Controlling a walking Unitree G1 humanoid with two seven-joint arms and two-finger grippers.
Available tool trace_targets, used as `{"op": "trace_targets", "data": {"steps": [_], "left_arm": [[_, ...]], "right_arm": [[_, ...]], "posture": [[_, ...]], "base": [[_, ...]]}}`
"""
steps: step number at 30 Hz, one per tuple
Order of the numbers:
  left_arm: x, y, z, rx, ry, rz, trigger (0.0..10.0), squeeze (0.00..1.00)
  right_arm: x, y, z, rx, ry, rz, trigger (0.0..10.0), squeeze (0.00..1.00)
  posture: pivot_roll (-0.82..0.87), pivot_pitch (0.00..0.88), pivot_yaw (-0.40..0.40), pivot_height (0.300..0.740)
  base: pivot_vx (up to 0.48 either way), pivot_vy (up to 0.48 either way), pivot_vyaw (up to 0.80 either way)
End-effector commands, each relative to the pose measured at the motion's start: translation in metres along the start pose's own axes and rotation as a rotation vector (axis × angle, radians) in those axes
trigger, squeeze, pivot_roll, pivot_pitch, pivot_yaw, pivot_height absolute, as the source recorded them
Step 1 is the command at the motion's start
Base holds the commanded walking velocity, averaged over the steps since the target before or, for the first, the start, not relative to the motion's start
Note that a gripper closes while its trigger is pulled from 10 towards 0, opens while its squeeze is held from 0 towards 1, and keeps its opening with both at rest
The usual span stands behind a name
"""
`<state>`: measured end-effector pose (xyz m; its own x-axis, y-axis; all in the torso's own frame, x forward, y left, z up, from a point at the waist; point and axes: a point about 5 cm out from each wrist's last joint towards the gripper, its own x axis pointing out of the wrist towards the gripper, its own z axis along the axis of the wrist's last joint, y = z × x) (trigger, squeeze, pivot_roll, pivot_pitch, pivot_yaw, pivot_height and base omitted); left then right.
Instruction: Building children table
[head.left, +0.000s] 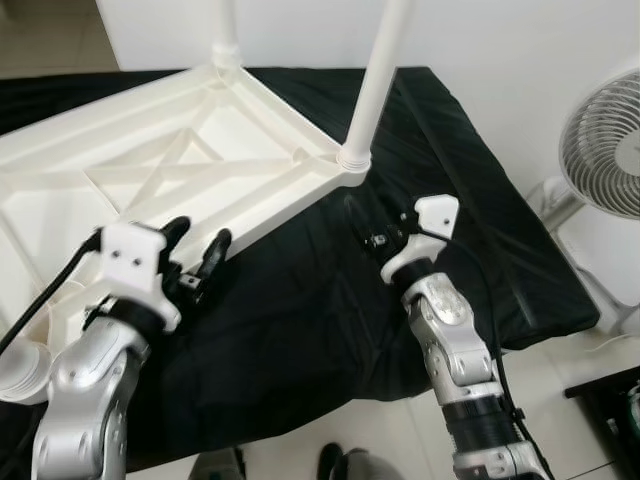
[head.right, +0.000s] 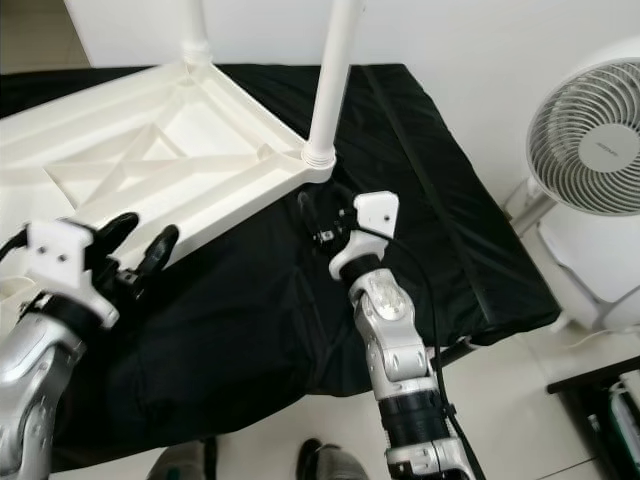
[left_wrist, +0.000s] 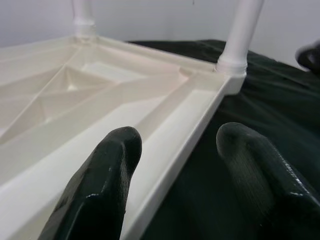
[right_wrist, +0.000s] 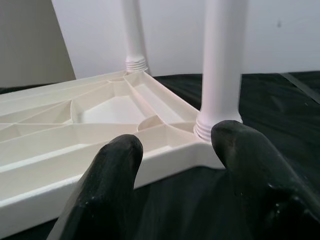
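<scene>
White plastic table top lies upside down on a black cloth, filling the upper left of the frame. Two white legs stand in its far corners: near leg at top centre, far leg further left. Left gripper at lower left, fingers spread wide, straddling the table's near edge, gripping nothing. Right gripper at centre, just below the near leg's socket, fingers wide, empty. White fan at right edge.

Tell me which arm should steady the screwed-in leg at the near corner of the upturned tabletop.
Right, probably. The right gripper sits open just short of the near-corner leg. The left gripper is open along the tabletop rim, farther from it.
</scene>
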<state>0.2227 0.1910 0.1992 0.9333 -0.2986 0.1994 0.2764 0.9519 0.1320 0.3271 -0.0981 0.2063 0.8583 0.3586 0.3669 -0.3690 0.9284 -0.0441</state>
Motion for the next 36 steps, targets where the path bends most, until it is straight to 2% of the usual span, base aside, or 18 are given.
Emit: {"op": "trace_targets", "data": {"steps": [1,6,8,11,14,20,24,25,26,28,30,31,33,34,36], "left_arm": [[-0.006,0.005,0.003,0.006,-0.002,0.039,10.0,0.00],[-0.017,0.008,0.003,0.008,0.023,0.064,10.0,0.00],[-0.032,0.011,0.004,0.039,0.049,0.080,10.0,0.00],[-0.040,0.013,0.006,0.053,0.058,0.086,10.0,0.00],[-0.046,0.014,0.007,0.045,0.061,0.097,10.0,0.00],[-0.049,0.009,0.009,0.058,0.066,0.088,10.0,0.00],[-0.059,0.005,0.013,0.075,0.063,0.038,10.0,0.00],[-0.065,0.004,0.013,0.078,0.063,0.023,10.0,0.00],[-0.081,0.003,0.012,0.055,0.108,-0.027,10.0,0.00],[-0.086,0.003,0.011,0.051,0.119,-0.038,10.0,0.00],[-0.096,0.008,0.014,0.077,0.131,-0.044,10.0,0.00],[-0.096,0.008,0.014,0.077,0.131,-0.044,10.0,0.00],[-0.105,0.021,0.019,0.075,0.133,-0.006,10.0,0.00],[-0.105,0.021,0.019,0.075,0.133,-0.006,10.0,0.00],[-0.120,0.035,0.025,0.046,0.151,-0.008,10.0,0.00]], "right_arm": [[-0.001,0.001,-0.008,-0.002,0.022,0.015,10.0,0.00],[0.006,0.002,-0.010,-0.002,0.030,0.030,10.0,0.00],[0.016,0.004,-0.013,-0.008,0.046,0.047,10.0,0.00],[0.022,0.005,-0.014,-0.014,0.050,0.056,10.0,0.00],[0.025,0.006,-0.015,-0.014,0.046,0.066,10.0,0.00],[0.027,0.007,-0.018,-0.019,0.043,0.076,10.0,0.00],[0.027,0.004,-0.021,-0.027,0.045,0.078,10.0,0.00],[0.027,0.004,-0.022,-0.029,0.045,0.078,10.0,0.00],[0.028,0.003,-0.023,-0.033,0.045,0.079,10.0,0.00],[0.029,0.002,-0.023,-0.033,0.045,0.080,10.0,0.00],[0.030,0.003,-0.023,-0.035,0.042,0.084,10.0,0.00],[0.030,0.003,-0.023,-0.035,0.042,0.084,10.0,0.00],[0.032,0.005,-0.023,-0.035,0.037,0.090,10.0,0.00],[0.032,0.005,-0.023,-0.035,0.037,0.090,10.0,0.00],[0.033,0.006,-0.023,-0.035,0.033,0.096,10.0,0.00]], "posture": [[0.34,0.226,-0.138,0.740],[0.36,0.232,-0.158,0.740],[0.38,0.239,-0.175,0.740],[0.39,0.243,-0.182,0.740],[0.40,0.243,-0.185,0.740],[0.41,0.244,-0.189,0.740],[0.41,0.245,-0.191,0.740],[0.42,0.243,-0.195,0.740],[0.42,0.242,-0.198,0.740],[0.42,0.242,-0.198,0.740],[0.43,0.241,-0.198,0.740],[0.43,0.241,-0.198,0.740],[0.44,0.237,-0.198,0.740],[0.44,0.237,-0.198,0.740],[0.45,0.232,-0.191,0.740]], "base": [[0.000,0.000,0.00],[0.000,0.000,0.00],[0.000,0.000,0.00],[0.000,0.000,0.00],[0.000,0.000,0.00],[0.000,0.000,0.00],[0.000,0.000,0.00],[0.000,0.000,0.00],[0.000,0.000,0.00],[0.000,0.000,0.00],[0.000,0.000,0.00],[0.000,0.000,0.00],[0.000,0.000,0.00],[0.000,0.000,0.00],[0.000,0.000,0.00]]}}
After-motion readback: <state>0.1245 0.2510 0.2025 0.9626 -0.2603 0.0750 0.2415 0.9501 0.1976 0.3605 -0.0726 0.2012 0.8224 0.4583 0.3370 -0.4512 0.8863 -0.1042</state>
